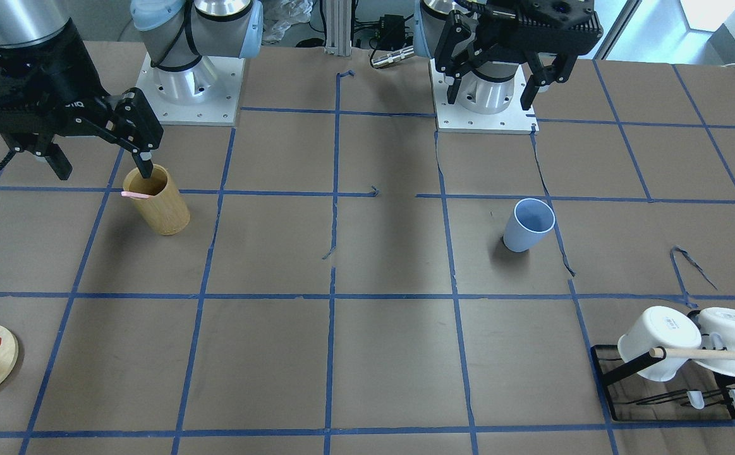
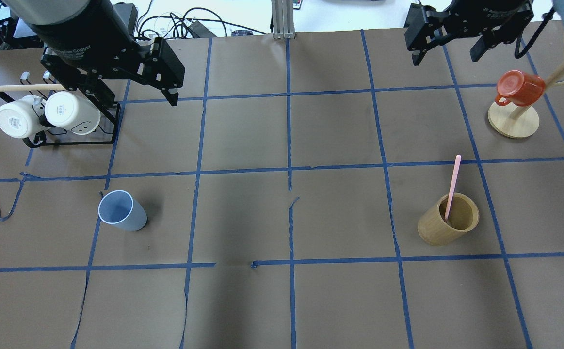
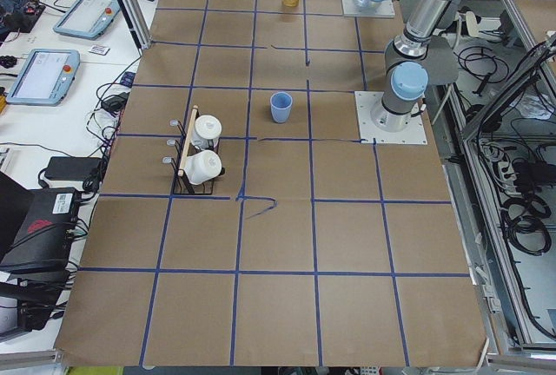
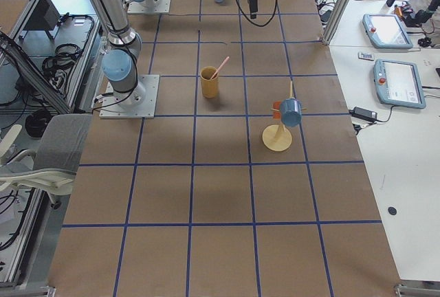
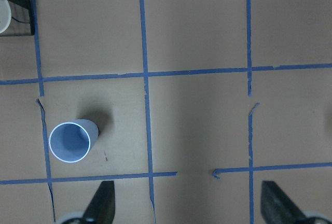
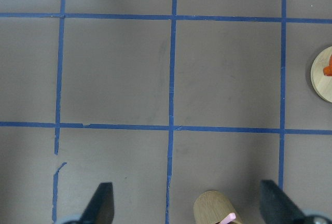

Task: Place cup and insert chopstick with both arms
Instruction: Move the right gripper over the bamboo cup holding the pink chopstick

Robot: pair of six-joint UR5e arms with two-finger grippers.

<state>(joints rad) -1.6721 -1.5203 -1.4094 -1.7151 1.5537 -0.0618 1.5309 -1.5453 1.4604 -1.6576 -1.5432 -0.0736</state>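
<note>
Overhead exterior, light-blue cup (image 2: 119, 212) upright, pink chopstick (image 2: 452, 186) leaning in bamboo holder (image 2: 437, 231), left gripper (image 2: 129, 96) and right gripper (image 2: 446, 54) both spread wide, empty

The chopstick (image 2: 452, 186) has its lower end hidden inside the bamboo holder (image 2: 432, 232) (cropped at the right wrist view's bottom)

table (image 2: 335, 135): brown, gridded with blue tape lines
cup (image 2: 117, 212): plain light blue, paler rim
chopstick (image 2: 452, 186): pale pink
bamboo cylinder (image 2: 444, 230), well apart from the cup: tan, darker inside
two mugs (image 2: 12, 118), near the cup: white
rack (image 2: 75, 142): black
hanging mug (image 2: 519, 88), far from the cup: orange-red
stand (image 2: 514, 125): pale wood
</note>
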